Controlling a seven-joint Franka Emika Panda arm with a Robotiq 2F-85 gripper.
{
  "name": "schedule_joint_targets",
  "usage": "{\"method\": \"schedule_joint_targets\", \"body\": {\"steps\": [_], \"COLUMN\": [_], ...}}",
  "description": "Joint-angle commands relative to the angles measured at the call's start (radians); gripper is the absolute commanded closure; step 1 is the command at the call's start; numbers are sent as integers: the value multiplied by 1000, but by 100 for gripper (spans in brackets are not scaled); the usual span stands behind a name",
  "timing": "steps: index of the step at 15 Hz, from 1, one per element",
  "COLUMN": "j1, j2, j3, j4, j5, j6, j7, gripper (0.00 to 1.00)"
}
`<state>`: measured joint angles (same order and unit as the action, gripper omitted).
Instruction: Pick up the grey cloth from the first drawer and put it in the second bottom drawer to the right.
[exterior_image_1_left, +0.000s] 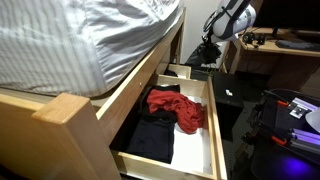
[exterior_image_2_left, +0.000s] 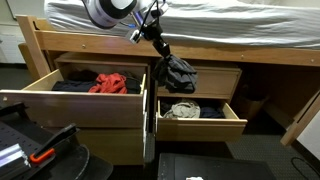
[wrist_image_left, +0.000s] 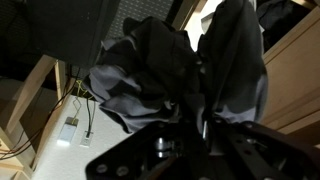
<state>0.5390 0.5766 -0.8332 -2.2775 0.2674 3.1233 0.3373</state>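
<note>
The grey cloth (exterior_image_2_left: 180, 73) is being held in mid-air, just right of centre in an exterior view. It is hanging in front of the wooden bed frame (exterior_image_2_left: 260, 53) and above the open lower-right drawer (exterior_image_2_left: 205, 126). It is being shown as a dark grey, soft, crumpled bundle w/ deep folds, drooping in a bunch below the jaws. In the wrist view the cloth (wrist_image_left: 150, 75) is filling the upper middle of the frame. A lighter blue-grey sheen is being shown on the left folds, & near-black shading on the upper-right lobe.

The jaws are being seen pinched closed on the top of the cloth, w/ fabric bunched btwn them. Their tips are being mostly hidden by it in the wrist view. The arm (exterior_image_2_left: 112, 10) is reaching in from the top of the frame.

A pale cloth (exterior_image_2_left: 183, 110) is lying in the lower-right drawer. The big drawer (exterior_image_2_left: 60, 104) at left is standing open, w/ a red cloth (exterior_image_2_left: 110, 82) & a black cloth (exterior_image_2_left: 70, 87) inside. Both are also being seen at centre-bottom in an exterior view, red (exterior_image_1_left: 176, 108) above black (exterior_image_1_left: 150, 140).

Print on the black case (exterior_image_1_left: 290, 100) at the right edge is too small to be read.
</note>
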Motion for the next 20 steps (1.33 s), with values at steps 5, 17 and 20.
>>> {"method": "schedule_joint_targets", "body": {"steps": [5, 17, 20], "j1": [-518, -627, -519], "j2": [-21, 192, 250], "j3": [498, 660, 547], "j4": [163, 545, 600], "j5": [-58, -133, -144], "j6": [112, -7, -34], "j7": [-111, -154, -126], "gripper": [98, 98, 98]}}
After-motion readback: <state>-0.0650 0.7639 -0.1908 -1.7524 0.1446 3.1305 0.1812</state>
